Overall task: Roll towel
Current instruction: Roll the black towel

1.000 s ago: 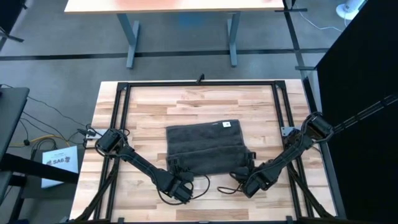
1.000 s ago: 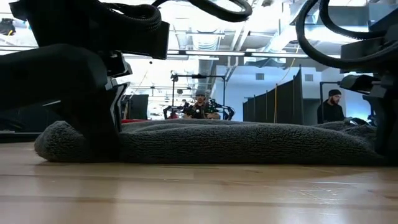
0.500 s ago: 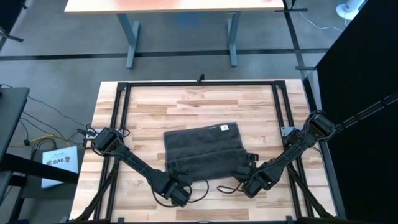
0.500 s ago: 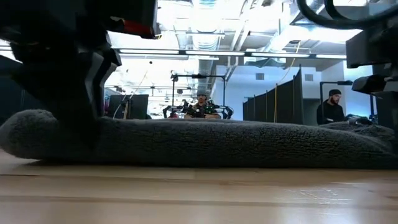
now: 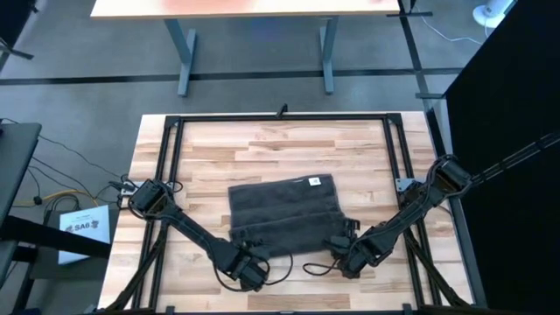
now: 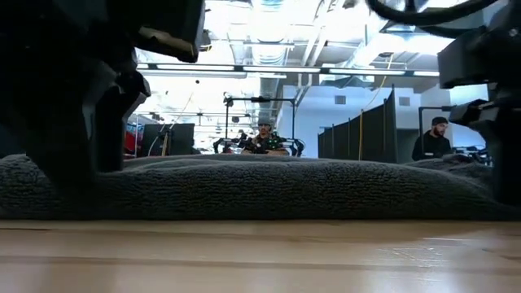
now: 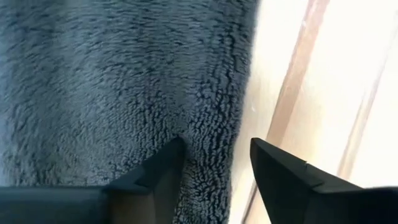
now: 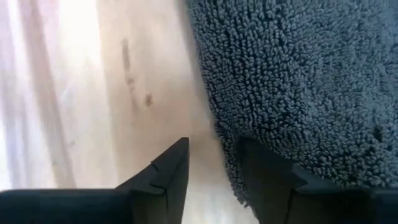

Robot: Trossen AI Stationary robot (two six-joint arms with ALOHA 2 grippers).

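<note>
At the near edge of the table we have both grippers down at the towel's near corners. Our left gripper has its fingers parted with a strip of the towel's side edge lying loose between them; nothing is pinched. Our right gripper is also parted, one finger over bare wood and the other against the towel's edge, holding nothing.

The towel lies flat at the table's middle, slightly askew, its near edge doubled into a low fold and its white tag at the far edge.

To roll well, we judge that both grippers should catch that fold at matching spots and turn it away evenly, keeping the roll tight and square.

We count one towel, two grippers, and two people in the room beyond.
</note>
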